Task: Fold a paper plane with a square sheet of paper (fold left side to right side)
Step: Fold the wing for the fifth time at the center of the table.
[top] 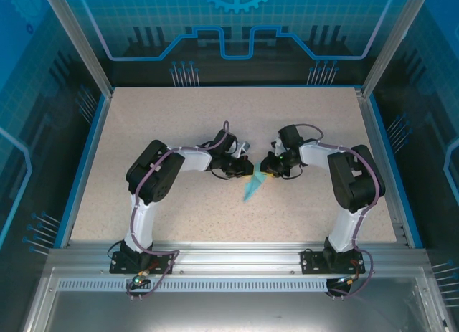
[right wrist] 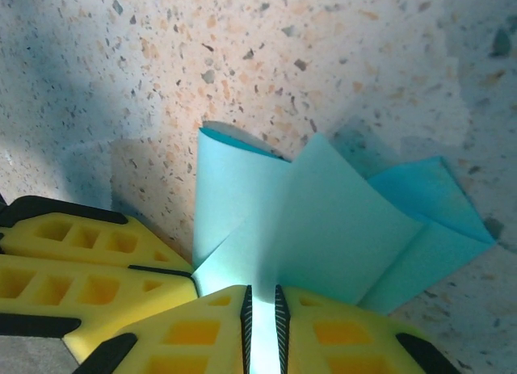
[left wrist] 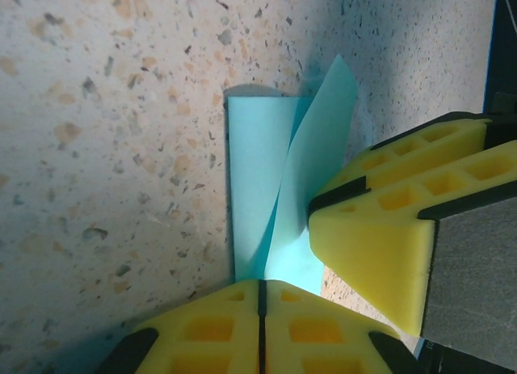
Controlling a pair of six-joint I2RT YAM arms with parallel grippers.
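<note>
Looks like the robot's mid-fold here, well past the first creases. The paper (right wrist: 323,220) is already a narrow, layered shape with loose flaps. It sits about dead centre of the surface (top: 165,124), with its free tip pointing toward 7 o'clock in the overhead view.

The left gripper (left wrist: 260,297) comes in from 9 o'clock and is clenched on one end of the paper, which runs right into the seam between its fingers. The right gripper (right wrist: 262,313) comes in from 3 o'clock and is parted over the same end, with blue showing between its fingers. The two grippers are nearly touching, so that's the tight spot.

The next move probably needs one side to let go, or to swing a flap across and press the crease flat without tearing. Loads of bare surface all round, and the blue rim is well away on every side.
</note>
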